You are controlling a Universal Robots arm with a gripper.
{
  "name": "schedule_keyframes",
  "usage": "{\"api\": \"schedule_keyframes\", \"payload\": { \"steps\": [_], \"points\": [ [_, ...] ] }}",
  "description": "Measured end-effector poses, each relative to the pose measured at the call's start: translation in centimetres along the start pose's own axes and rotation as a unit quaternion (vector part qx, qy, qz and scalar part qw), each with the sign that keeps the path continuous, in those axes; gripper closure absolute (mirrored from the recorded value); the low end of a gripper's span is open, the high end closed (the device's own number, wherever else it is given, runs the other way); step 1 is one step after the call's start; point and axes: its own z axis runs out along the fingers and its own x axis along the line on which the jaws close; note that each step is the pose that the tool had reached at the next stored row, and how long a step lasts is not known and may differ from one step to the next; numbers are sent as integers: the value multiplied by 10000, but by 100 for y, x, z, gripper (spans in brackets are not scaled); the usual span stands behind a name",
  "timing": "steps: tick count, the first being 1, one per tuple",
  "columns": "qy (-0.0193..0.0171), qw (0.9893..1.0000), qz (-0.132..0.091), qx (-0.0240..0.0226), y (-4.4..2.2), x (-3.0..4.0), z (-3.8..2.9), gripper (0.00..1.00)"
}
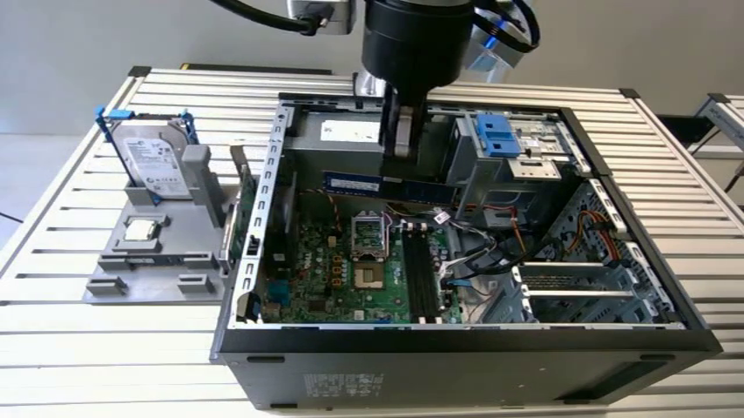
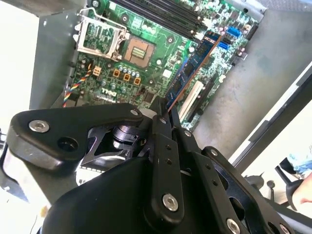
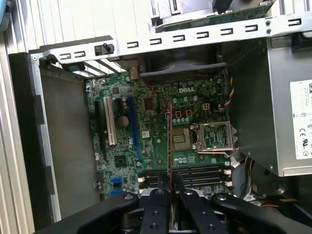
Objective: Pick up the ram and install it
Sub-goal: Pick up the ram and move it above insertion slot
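Observation:
My gripper (image 1: 402,159) is shut on the ram (image 1: 385,185), a long thin blue stick with a white label that hangs level inside the open computer case (image 1: 250,261). It is held by its upper edge, above the green motherboard (image 1: 326,270) and clear of it. The black memory slots (image 1: 420,277) lie below it and toward the front of the case. In the second wrist view the ram (image 2: 189,70) sticks out past the gripper (image 2: 163,106) over the board. The first wrist view has the ram (image 3: 169,141) edge-on, in line with the gripper (image 3: 170,189) and near the slots (image 3: 195,174).
The empty processor socket (image 1: 366,235) sits beside the slots. A power supply (image 1: 337,135) and a blue-fronted drive cage (image 1: 496,136) fill the back of the case, and loose cables (image 1: 489,252) lie to the exterior view's right. Outside, a grey fixture (image 1: 149,279) carries a hard drive (image 1: 157,161) and a processor chip (image 1: 142,230).

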Motion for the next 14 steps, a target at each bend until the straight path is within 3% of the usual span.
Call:
{"api": "schedule_keyframes", "payload": {
  "steps": [14],
  "points": [
    [2,9997,-261,22,-259,-36,-5,100]
  ]
}}
